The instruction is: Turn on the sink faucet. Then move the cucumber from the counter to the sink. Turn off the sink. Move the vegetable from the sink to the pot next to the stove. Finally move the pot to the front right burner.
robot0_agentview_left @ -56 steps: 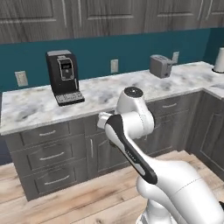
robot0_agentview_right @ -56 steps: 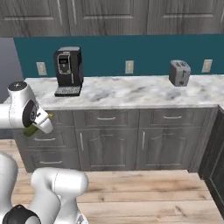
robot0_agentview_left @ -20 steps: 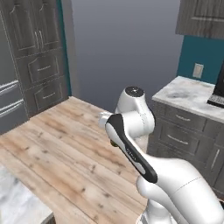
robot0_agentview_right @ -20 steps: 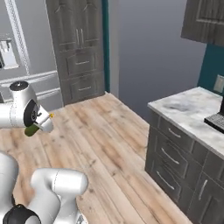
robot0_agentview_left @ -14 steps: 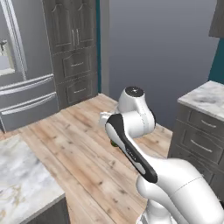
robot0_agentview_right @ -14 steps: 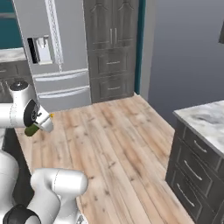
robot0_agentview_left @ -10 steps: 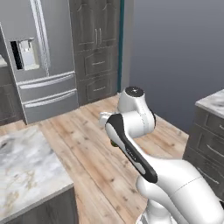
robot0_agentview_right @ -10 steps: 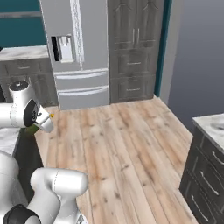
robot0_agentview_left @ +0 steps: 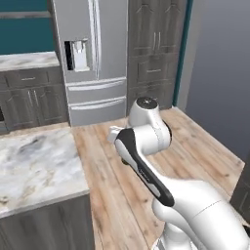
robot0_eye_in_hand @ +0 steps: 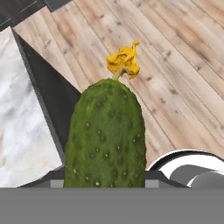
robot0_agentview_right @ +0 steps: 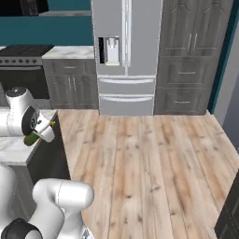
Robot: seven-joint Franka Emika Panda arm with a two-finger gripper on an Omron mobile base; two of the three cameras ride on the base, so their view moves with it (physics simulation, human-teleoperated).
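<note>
My gripper (robot0_agentview_right: 36,136) is shut on the cucumber (robot0_agentview_right: 31,139), a stubby dark-green oblong, at the left of the right base view. It hangs over the corner of a marble counter (robot0_agentview_right: 13,145). In the hand view the cucumber (robot0_eye_in_hand: 105,140) stands upright between the jaws, its yellow dried flower at the far tip. Past it lie wooden floor and the marble counter (robot0_eye_in_hand: 22,109). The same counter (robot0_agentview_left: 34,166) sits at the lower left of the left base view. The black stove (robot0_agentview_right: 22,70) stands at the far left against the back wall.
A steel refrigerator (robot0_agentview_right: 123,56) stands against the far wall, with tall grey cabinets (robot0_agentview_right: 189,56) to its right. Grey lower cabinets (robot0_agentview_right: 70,84) lie between it and the stove. Open wooden floor (robot0_agentview_right: 149,163) stretches ahead. The refrigerator (robot0_agentview_left: 93,58) also faces the left base camera.
The whole picture has swung sideways as the base turned: the refrigerator and stove have come into view. The arm keeps its pose, and the cucumber stays in the gripper.
</note>
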